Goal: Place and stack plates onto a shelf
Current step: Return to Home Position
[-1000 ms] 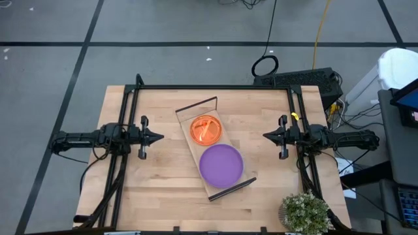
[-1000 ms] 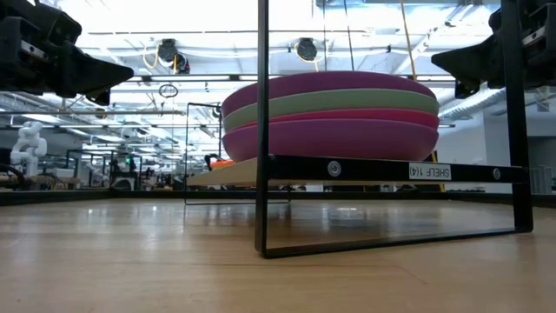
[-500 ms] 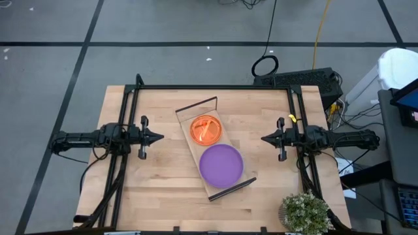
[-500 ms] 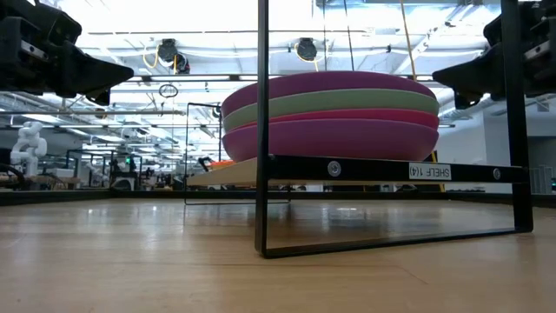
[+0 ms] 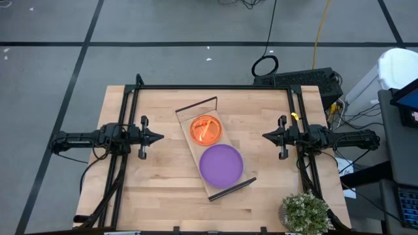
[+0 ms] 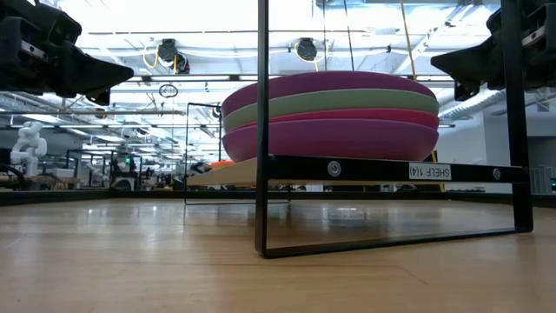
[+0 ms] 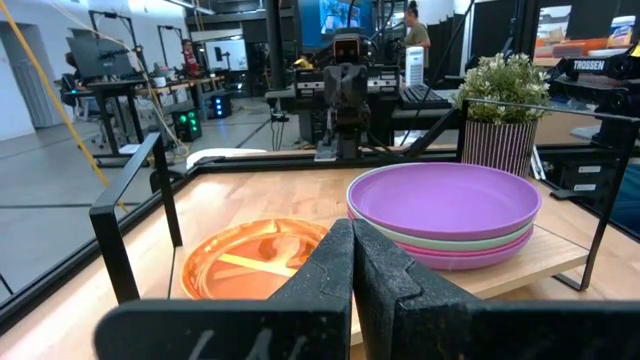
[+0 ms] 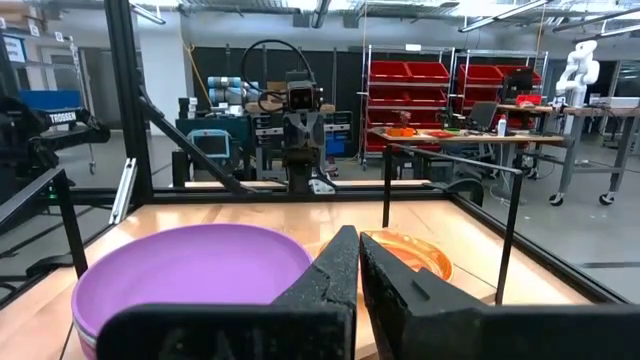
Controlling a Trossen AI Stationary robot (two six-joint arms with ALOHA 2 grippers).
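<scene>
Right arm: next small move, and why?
Probably none: I'd hold the right gripper where it is, shut and empty, to the right of the shelf. The purple plate tops its stack and the orange plate sits beside it, both on the shelf. The left gripper waits shut on the opposite side.

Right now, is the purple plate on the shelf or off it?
On the shelf. The purple plate lies flat atop the other big plates, and that pile rests on the shelf's wooden board.
</scene>
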